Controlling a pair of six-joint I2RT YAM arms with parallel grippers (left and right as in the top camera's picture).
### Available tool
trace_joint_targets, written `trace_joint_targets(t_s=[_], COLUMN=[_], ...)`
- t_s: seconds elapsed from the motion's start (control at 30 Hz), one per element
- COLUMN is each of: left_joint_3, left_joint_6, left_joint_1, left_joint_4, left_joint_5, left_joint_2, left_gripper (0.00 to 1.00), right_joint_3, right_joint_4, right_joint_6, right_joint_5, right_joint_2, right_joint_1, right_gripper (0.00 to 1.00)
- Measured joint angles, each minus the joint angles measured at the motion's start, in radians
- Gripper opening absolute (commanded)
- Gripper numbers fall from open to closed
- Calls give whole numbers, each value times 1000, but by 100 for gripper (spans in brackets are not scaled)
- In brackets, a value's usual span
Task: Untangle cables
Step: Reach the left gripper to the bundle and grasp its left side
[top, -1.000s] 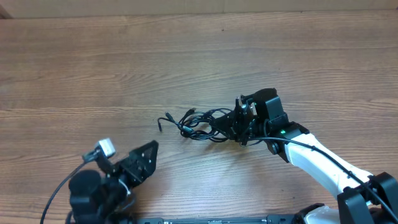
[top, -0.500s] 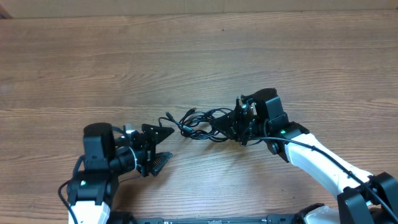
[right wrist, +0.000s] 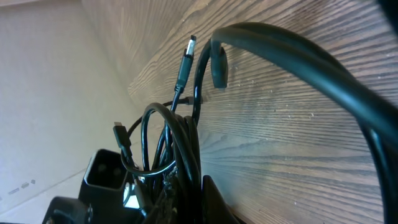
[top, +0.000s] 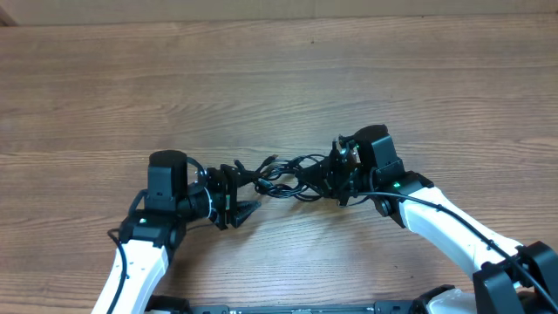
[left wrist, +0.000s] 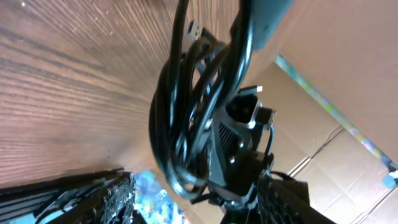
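The cables [top: 281, 174] are a tangle of thin black cords held above the wooden table, between my two grippers. My right gripper [top: 336, 180] is shut on the tangle's right end. In the right wrist view the cords [right wrist: 179, 134] run down into the pinched fingers [right wrist: 200, 200], and a plug tip [right wrist: 185, 61] points up. My left gripper [top: 238, 194] is open at the tangle's left end, one finger on each side of it. In the left wrist view the looped cords [left wrist: 186, 106] hang in front of the spread fingers [left wrist: 193, 205], with the right gripper behind them.
The wooden table [top: 261, 78] stretches bare behind and to both sides. The right arm's white link and its thicker black wire [top: 445, 214] run to the bottom right. The left arm [top: 144, 249] comes from the bottom left.
My left arm has swung up and to the right, from the front edge to the tangle's left end, with its jaws open. The right gripper and the cables have stayed put.
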Motion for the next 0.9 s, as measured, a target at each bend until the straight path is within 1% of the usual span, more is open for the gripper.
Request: trace_joint_targets(t_s=[0.13,0.17,0.3,0.37,0.47,0.53,0.57,0.6,0.63,0.73,0.77,0.83,0.9], left_joint_3=[0,0,0,0,0,0,0,0,0,0,0,0,0], left_joint_6=[-15,-17,-37,-46,-56,-64,-65,-65,-68,-69,-69,-69,-69], left_joint_1=[-8,-16,-77,-88,-92,-92,-92,-92,-92,-92,-92,-94,-106], left_joint_4=[5,5,10,11,13,13,14,13,13,13,13,13,14], left_joint_5=[-9,-11,-27,-41,-66,-77,-83,-89,-95,-104,-108,-120,-136], left_joint_2=[37,43,54,54,54,54,54,54,54,54,54,54,54], left_gripper=[64,60,48,38,32,33,38,45,47,50,49,40,27], right_joint_3=[0,0,0,0,0,0,0,0,0,0,0,0,0], right_joint_4=[-1,1,4,3,3,4,3,3,3,3,3,3,3], right_joint_6=[0,0,0,1,0,0,0,0,0,0,0,0,0], right_joint_5=[4,5,6,6,6,6,7,7,6,6,6,6,6], right_joint_2=[0,0,0,0,0,0,0,0,0,0,0,0,0], right_joint_1=[2,3,6,7,7,7,7,7,7,7,7,7,7], right_gripper=[4,4,4,4,4,4,4,4,4,4,4,4,4])
